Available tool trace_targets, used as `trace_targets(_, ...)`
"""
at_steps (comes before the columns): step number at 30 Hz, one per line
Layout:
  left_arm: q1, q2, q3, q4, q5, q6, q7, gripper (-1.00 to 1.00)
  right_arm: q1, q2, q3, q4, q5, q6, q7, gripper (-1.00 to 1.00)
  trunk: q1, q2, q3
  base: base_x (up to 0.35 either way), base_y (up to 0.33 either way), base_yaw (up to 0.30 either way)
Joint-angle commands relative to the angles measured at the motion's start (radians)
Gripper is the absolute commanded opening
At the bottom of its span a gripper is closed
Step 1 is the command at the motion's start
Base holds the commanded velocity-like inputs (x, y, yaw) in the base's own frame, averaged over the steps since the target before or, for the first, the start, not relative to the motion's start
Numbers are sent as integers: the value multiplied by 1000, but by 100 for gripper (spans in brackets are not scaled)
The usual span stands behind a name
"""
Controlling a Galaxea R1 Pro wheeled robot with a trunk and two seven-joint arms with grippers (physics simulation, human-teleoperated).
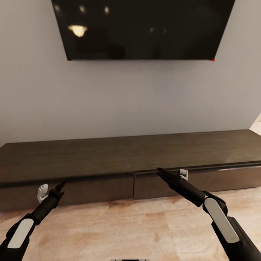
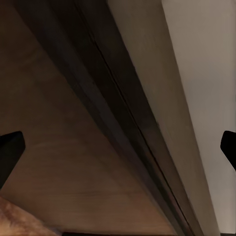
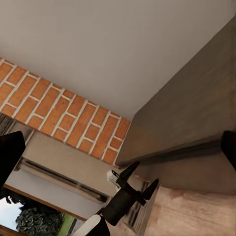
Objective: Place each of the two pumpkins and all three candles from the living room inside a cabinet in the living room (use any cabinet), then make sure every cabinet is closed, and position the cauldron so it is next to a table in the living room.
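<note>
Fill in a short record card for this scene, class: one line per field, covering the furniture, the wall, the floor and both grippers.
cabinet: long, low, dark brown, against the wall; both visible fronts look shut
top of cabinet: bare
television: black screen on the wall above the cabinet
floor: light wood
left gripper: open, in front of the left front
right gripper: open, at the upper edge of the right front
pumpkins, candles: none seen
</note>
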Motion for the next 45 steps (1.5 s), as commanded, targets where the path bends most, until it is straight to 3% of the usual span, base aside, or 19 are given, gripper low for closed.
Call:
trace_targets(1, -1, 0, 2, 0, 8, 9, -1, 100, -1, -1, 1, 0, -7, 6, -1, 100, 0, 0, -1, 109, 0, 0)
trace_targets(45, -1, 0, 8, 38, 8, 7, 19, 100, -1, -1, 1, -1, -7, 6, 5, 100, 0, 0, -1, 49, 0, 0)
